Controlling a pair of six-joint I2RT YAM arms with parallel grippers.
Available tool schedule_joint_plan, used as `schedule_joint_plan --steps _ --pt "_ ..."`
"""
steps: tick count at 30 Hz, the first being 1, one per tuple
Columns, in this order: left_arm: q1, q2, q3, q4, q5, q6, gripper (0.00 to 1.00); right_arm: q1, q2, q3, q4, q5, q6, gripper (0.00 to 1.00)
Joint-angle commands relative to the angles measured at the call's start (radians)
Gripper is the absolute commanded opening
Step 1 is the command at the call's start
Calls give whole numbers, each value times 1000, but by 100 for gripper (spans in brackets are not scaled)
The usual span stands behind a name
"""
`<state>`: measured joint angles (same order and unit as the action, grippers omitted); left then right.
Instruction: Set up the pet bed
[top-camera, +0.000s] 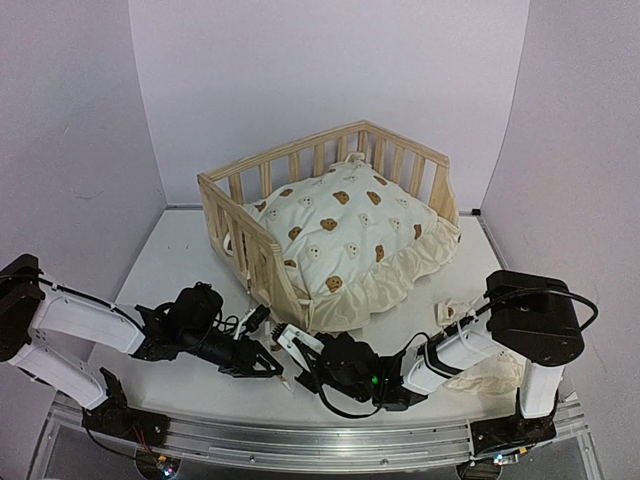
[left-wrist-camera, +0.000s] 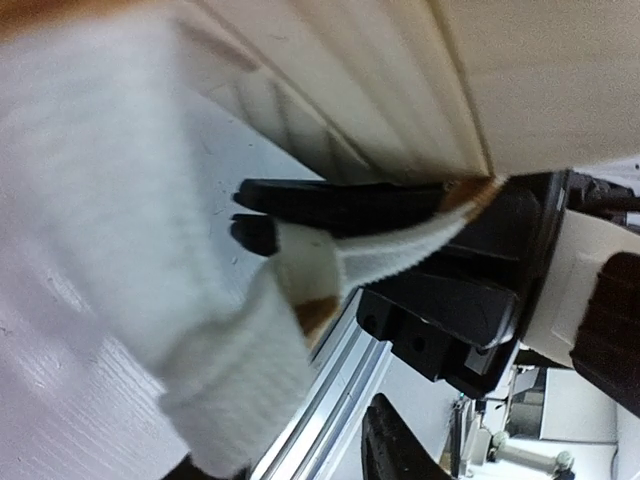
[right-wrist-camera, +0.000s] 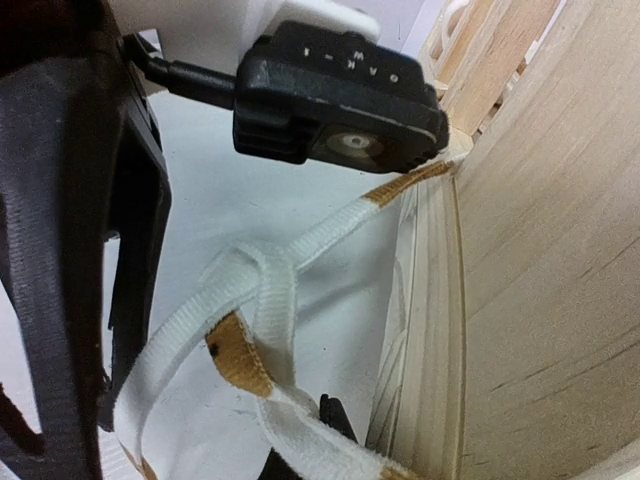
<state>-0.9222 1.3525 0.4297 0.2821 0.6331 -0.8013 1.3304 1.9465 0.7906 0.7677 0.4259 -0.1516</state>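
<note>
The pet bed (top-camera: 262, 262) is a pine slatted frame at mid-table, with a cream bear-print cushion (top-camera: 350, 235) lying in it. Both grippers meet at its near corner. A white cushion tie (right-wrist-camera: 260, 290), looped into a knot, runs from that corner post (right-wrist-camera: 540, 250). My right gripper (top-camera: 290, 345) is shut on the tie; its black fingers (left-wrist-camera: 330, 205) pinch the strap in the left wrist view. My left gripper (top-camera: 270, 368) is beside it, fingers apart, with the blurred tie (left-wrist-camera: 120, 250) draped across them. The bed's wood (left-wrist-camera: 500, 80) is close above.
A small bear-print pillow (top-camera: 455, 312) lies at the right, partly under my right arm. The cushion's frill hangs over the bed's open front. White walls close in the table on three sides. The aluminium base rail (left-wrist-camera: 340, 390) runs along the near edge.
</note>
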Motion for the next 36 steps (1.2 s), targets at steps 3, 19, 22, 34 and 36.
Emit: schedule_joint_plan --steps 3,19,22,34,36 --pt "0 5 2 59 -66 0 13 1 -60 23 39 -16 26 0" --pt "3 -299 113 -381 -275 112 0 1 -134 9 -290 -2 317 0" --pt "10 -308 177 -447 -329 176 0 2 -143 42 -405 -28 377 0" --pt "86 -328 309 -538 -604 342 0 1 -173 27 -506 -5 477 0" --pt "103 -298 330 -538 -651 372 0 1 -171 25 -525 3 481 0"
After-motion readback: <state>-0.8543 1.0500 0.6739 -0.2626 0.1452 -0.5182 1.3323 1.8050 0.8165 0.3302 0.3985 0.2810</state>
